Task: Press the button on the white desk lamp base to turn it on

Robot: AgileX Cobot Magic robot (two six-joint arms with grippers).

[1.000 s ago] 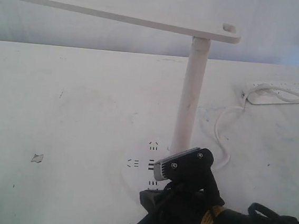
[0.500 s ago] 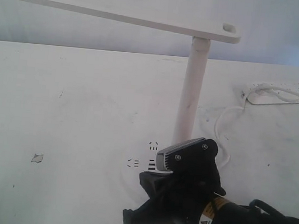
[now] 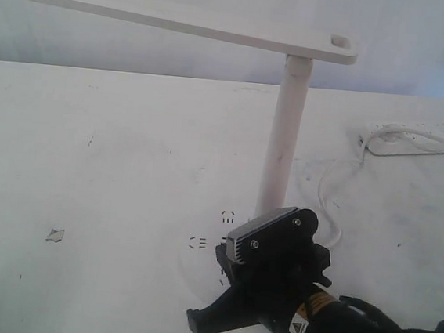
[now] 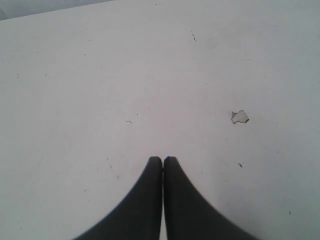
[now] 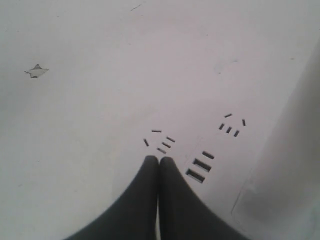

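We see the round white desk lamp base (image 5: 200,140), dark-slotted; the right end effector (image 5: 158,160), fingers pressed together, has moved slightly sideways beside it.

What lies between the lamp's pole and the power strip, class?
A white cable curves between the pole and the power strip, seen in the exterior view.

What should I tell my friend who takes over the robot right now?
Left gripper: fingers shut, empty, over bare table.
Right gripper: fingers shut, empty, tips at the lamp base, beside one set of slots.
Button: I cannot pick it out in any view.
Done: the right gripper is at the base. The lamp head shows no glow, so the press looks not yet done.
Left: find the button, press it with the shut fingers, check for light.
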